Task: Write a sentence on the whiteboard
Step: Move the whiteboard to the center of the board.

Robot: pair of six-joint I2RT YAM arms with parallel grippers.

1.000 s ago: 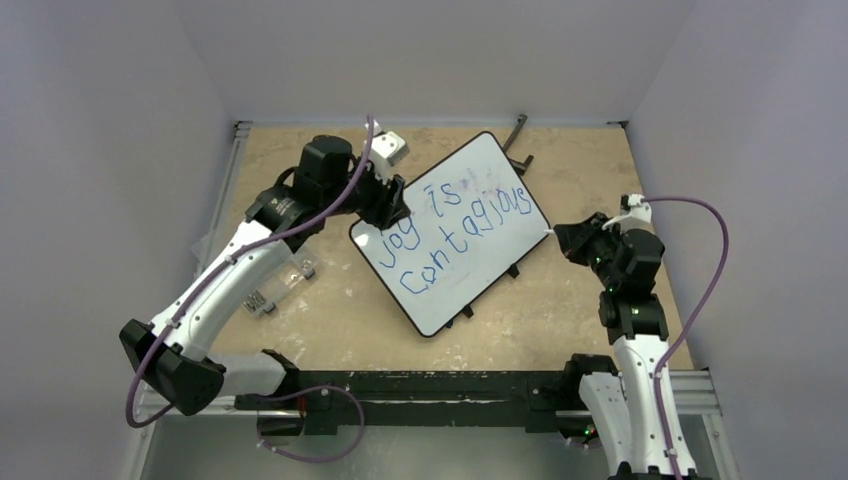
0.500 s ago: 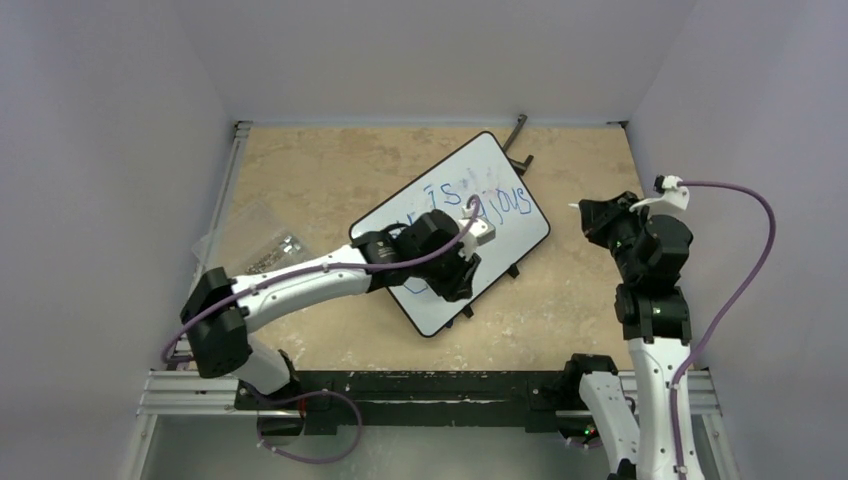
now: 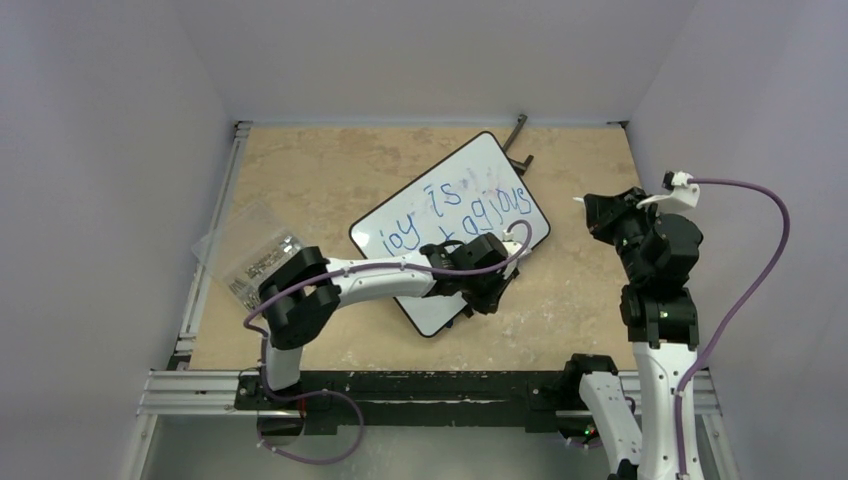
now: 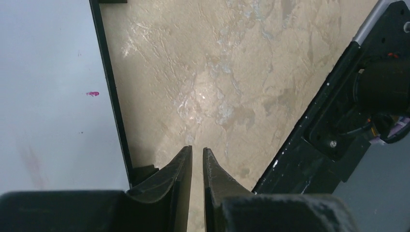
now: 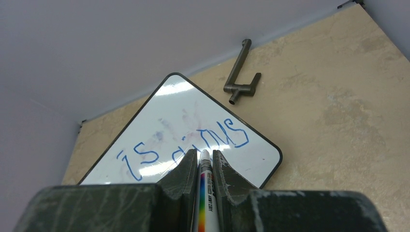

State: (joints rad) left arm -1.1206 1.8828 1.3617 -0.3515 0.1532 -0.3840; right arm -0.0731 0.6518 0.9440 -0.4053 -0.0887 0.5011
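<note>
Arms, two, white and black, bolted to one metal rail at the near edge. Left gripper [image 4: 197,150] low over the tan stone-patterned table [image 4: 227,87], just off the near-right edge of one large white glossy whiteboard [image 3: 485,160] with thin black frame; jaws nearly together, a thin slit between, nothing in it. Right gripper [image 5: 204,153] up at the right, apart from the board, clamped on one white marker pen with rainbow-striped label [image 5: 205,193], tip toward the board. Whiteboard lying mid-table, turned diagonally. One blue handwritten sentence [image 3: 440,200] in two lines: "joy is" and "tagious" readable, start of the second line hidden under the left arm. One clear plastic pack of small metal bits [image 3: 255,258] by the left edge. One dark metal L-shaped bracket [image 3: 518,140] just beside the board's far corner.
</note>
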